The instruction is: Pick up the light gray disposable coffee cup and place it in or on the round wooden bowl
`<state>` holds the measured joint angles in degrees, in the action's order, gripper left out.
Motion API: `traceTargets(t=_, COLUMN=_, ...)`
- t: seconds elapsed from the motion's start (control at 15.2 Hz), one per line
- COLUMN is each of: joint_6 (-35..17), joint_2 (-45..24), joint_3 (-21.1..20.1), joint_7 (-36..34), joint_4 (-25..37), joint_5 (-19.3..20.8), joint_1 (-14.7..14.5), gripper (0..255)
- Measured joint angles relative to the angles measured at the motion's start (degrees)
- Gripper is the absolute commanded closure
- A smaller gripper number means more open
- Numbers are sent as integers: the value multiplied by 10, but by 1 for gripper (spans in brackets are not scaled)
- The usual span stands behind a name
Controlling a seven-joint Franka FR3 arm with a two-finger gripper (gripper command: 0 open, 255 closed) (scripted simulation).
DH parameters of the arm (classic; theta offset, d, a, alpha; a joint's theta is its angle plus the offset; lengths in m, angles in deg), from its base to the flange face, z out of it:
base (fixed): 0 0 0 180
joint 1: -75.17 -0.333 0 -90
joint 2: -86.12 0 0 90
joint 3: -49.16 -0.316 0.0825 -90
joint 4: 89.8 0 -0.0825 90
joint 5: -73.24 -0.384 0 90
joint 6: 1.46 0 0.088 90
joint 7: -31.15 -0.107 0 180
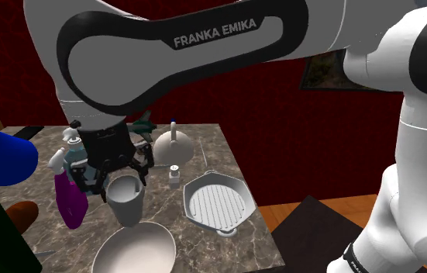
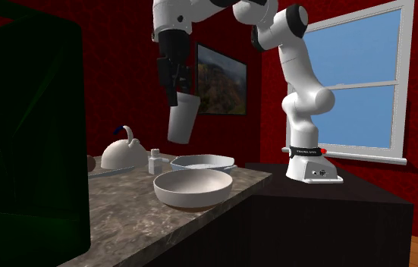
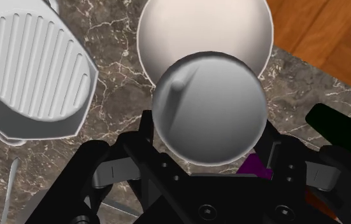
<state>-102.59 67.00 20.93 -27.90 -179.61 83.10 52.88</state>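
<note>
You've got a pale ribbed oval grill pan (image 1: 218,203) on the dark marbled counter (image 1: 215,151), with a small white shaker (image 1: 174,177) just beside it. A white domed kettle (image 1: 174,145) sits behind, and a purple spray bottle (image 1: 70,198) and blue funnel (image 1: 1,153) are at the shoulder view's left.

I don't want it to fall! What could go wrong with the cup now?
1. The cup hangs high above the table, pinched near its top by the gripper. It might slip out and drop.
2. In the wrist view the cup overlaps only part of the bowl, so it does not look centred. Let go now, it could hit the rim and tumble onto the table.
</note>
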Motion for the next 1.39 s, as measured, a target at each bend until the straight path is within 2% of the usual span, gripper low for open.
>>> traceTargets(t=0.26, joint_6=-20, joint_2=17, joint_3=-8, joint_7=-20, joint_4=-36, joint_5=-6, joint_1=-8, gripper=255)
traceTargets(t=1.39, joint_6=-131, joint_2=-23, joint_3=1, joint_7=-38, joint_4=-114, joint_5=18, joint_1=-12, gripper=255)
